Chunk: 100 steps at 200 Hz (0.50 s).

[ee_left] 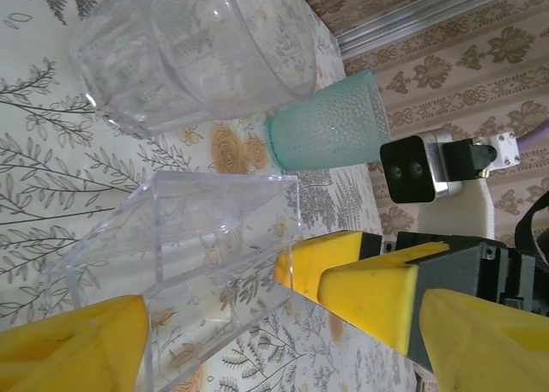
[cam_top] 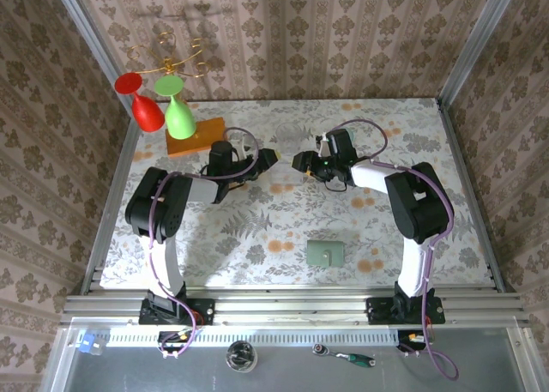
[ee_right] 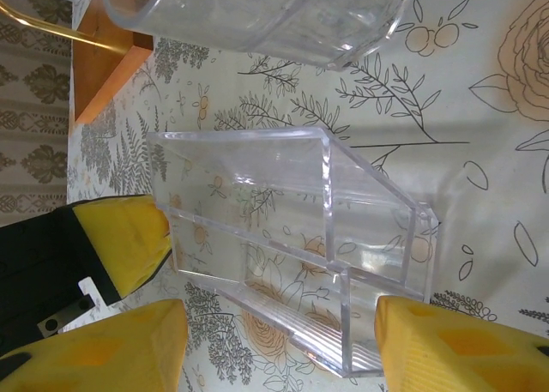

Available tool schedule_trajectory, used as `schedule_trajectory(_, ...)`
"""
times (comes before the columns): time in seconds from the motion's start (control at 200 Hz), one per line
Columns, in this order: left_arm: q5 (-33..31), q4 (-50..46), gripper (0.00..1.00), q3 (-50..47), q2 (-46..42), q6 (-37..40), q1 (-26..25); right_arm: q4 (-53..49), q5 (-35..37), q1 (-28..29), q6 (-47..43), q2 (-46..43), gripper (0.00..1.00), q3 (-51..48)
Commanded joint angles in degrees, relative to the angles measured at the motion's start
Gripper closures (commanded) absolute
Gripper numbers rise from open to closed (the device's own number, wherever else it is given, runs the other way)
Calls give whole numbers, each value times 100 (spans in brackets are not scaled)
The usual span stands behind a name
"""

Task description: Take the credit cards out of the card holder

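Observation:
The card holder (cam_top: 326,253), a small pale grey-green flat piece, lies on the flowered cloth near the front, between the two arm bases and apart from both grippers. The credit cards are hidden. Over the middle of the table, my left gripper (cam_top: 274,158) and right gripper (cam_top: 299,161) face each other tip to tip. Between them lies a clear acrylic stand (ee_left: 197,255) (ee_right: 292,229). My left gripper (ee_left: 274,349) is open wide, and the stand's end reaches in between its yellow pads. My right gripper (ee_right: 279,345) is open too, with the stand between its yellow pads.
A clear tumbler (ee_left: 189,49) (ee_right: 257,6) and a teal dimpled cup (ee_left: 330,122) stand just behind the acrylic stand. At the back left, an orange wooden block (cam_top: 196,137) carries a red goblet (cam_top: 141,100) and a green goblet (cam_top: 176,109). Patterned walls close in the table.

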Motion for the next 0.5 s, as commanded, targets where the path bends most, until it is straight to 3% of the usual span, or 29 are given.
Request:
schedule_trajectory(0.0,146,281,17,-58,1,-88,-79,-109,-195,-4,-30,-178,39,-56)
schedule_trajectory(0.495,71,120,16,-402,-299,5,264,-782,214,0,-323,-769,32,-327)
